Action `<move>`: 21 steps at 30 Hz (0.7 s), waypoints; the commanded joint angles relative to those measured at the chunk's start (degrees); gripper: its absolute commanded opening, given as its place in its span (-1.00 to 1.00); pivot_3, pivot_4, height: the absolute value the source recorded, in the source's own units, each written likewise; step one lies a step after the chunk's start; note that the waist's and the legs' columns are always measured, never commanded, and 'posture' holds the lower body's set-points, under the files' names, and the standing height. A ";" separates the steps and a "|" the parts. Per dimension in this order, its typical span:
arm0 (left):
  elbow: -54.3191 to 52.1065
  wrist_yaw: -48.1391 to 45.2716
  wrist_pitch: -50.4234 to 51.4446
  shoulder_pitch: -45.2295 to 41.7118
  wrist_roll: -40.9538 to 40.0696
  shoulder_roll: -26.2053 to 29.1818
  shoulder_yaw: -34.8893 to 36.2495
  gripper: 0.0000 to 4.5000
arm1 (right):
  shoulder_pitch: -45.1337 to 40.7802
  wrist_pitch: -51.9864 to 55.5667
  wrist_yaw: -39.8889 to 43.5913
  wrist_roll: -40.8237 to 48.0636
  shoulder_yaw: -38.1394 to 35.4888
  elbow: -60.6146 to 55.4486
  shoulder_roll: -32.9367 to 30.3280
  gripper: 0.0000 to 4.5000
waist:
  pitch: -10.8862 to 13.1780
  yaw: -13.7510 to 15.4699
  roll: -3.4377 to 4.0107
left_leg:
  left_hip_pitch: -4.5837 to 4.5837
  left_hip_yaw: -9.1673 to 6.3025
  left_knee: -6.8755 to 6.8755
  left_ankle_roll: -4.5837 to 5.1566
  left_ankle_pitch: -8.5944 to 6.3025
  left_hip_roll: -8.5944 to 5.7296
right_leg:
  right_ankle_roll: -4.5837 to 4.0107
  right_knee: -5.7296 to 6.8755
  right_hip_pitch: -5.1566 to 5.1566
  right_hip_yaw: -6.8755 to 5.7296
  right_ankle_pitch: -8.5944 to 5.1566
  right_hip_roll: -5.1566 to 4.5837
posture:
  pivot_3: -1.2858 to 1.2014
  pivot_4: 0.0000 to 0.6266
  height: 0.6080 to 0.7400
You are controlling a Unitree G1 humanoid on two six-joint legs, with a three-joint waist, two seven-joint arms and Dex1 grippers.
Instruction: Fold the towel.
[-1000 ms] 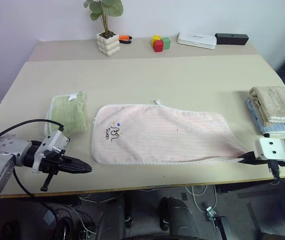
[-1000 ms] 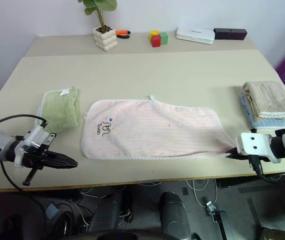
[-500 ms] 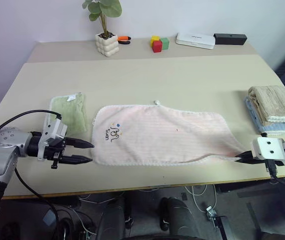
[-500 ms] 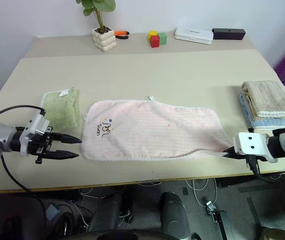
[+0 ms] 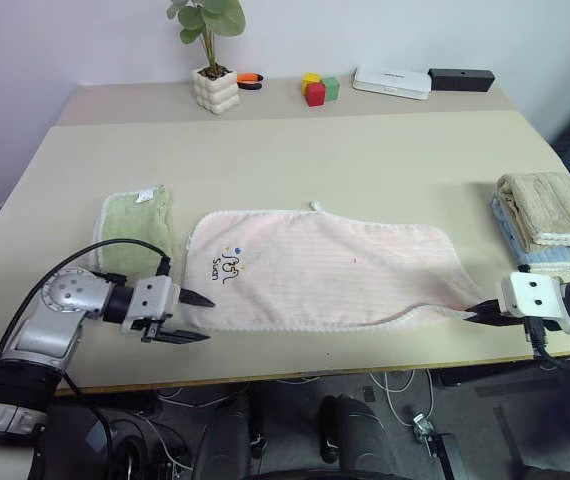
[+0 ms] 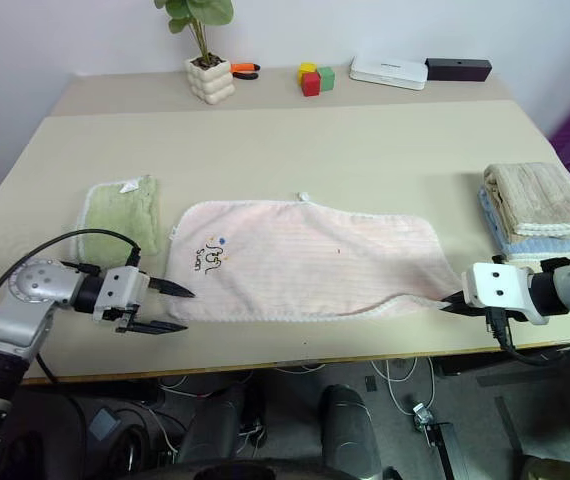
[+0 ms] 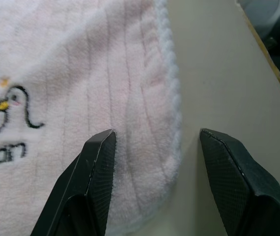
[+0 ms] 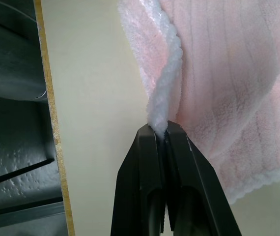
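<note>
The table [image 5: 365, 160] is beige, w/ white wall behind; its right edge cut off. The towel [image 5: 335, 270] lies flat in the middle-front. Right gripper [image 8: 162, 140] is closed, pinching towel's right front corner. Left gripper [image 7: 152, 147] has jaws apart, astride the left front corner, partly hiding it.

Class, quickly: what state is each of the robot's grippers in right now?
Left gripper: open, its fingers either side of the towel corner, not yet gripping.
Right gripper: shut on the towel's opposite corner.
</note>
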 commanded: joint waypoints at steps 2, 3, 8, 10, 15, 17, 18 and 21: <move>-1.83 -1.12 4.21 0.74 1.00 1.18 -2.51 -0.30 | 0.38 -0.18 -0.68 0.69 -1.43 -1.78 -0.25 -1.00 | -0.04 0.12 0.06 | 0.17 0.00 -0.01 0.31 -0.19 0.00 | -0.07 -0.03 0.15 0.00 -0.05 -0.02 | 0.03 -0.52 1.00; -2.09 -1.21 5.05 0.75 0.98 1.50 -2.61 -0.53 | 0.39 -0.17 -0.74 0.68 -1.42 -1.78 -0.29 -1.00 | -0.05 0.14 0.08 | 0.22 0.00 -0.01 0.34 -0.21 0.00 | -0.12 -0.05 0.17 0.00 -0.08 -0.04 | 0.03 -0.52 1.00; -2.68 -2.41 8.26 1.39 0.66 3.01 -2.91 -0.99 | 0.12 -0.17 -0.90 0.56 -1.19 -1.63 -0.38 -1.00 | -0.09 -0.14 0.14 | 0.23 0.01 -0.03 0.37 -0.24 0.00 | -0.12 -0.07 0.18 0.00 -0.08 -0.06 | 0.03 -0.52 1.00; -3.60 -2.94 10.07 1.84 -0.65 3.47 -2.62 -0.99 | -0.08 -0.30 -0.90 0.48 -1.04 -1.44 -0.35 -1.00 | -0.12 -0.21 0.18 | 0.23 0.01 -0.05 0.37 -0.24 0.00 | -0.11 -0.07 0.18 0.00 -0.08 -0.05 | 0.03 -0.52 1.00; -7.99 -7.08 14.26 4.15 -6.52 7.39 0.05 -0.99 | 1.13 0.57 1.50 2.78 -2.42 -1.91 -1.32 -1.00 | -0.12 -0.32 0.19 | 0.23 0.06 -0.08 0.37 -0.23 0.01 | -0.10 -0.06 0.13 0.01 -0.07 -0.05 | 0.03 -0.52 1.00; -9.21 -7.70 15.45 4.95 -9.04 10.13 0.57 -0.99 | 2.85 0.91 3.23 3.96 -3.72 -1.85 -2.39 -1.00 | -0.11 -0.16 0.18 | 0.22 0.06 -0.07 0.36 -0.23 0.02 | -0.11 -0.06 0.13 0.01 -0.08 -0.05 | 0.03 -0.52 1.00; -9.79 -7.71 16.17 5.41 -10.09 11.53 0.62 -0.99 | 3.39 0.69 3.73 4.46 -4.34 -1.73 -2.63 -1.00 | -0.10 0.01 0.16 | 0.22 0.05 -0.07 0.37 -0.24 0.02 | -0.12 -0.07 0.13 0.00 -0.09 -0.05 | 0.03 -0.52 1.00; -11.47 -7.71 16.41 6.91 -13.98 15.23 0.23 -0.99 | 4.41 0.26 4.92 5.41 -5.58 -1.25 -2.93 -1.00 | -0.11 0.02 0.18 | 0.25 -0.01 -0.06 0.35 -0.29 0.07 | -0.17 -0.16 0.00 0.00 -0.11 -0.13 | 0.03 -0.52 1.00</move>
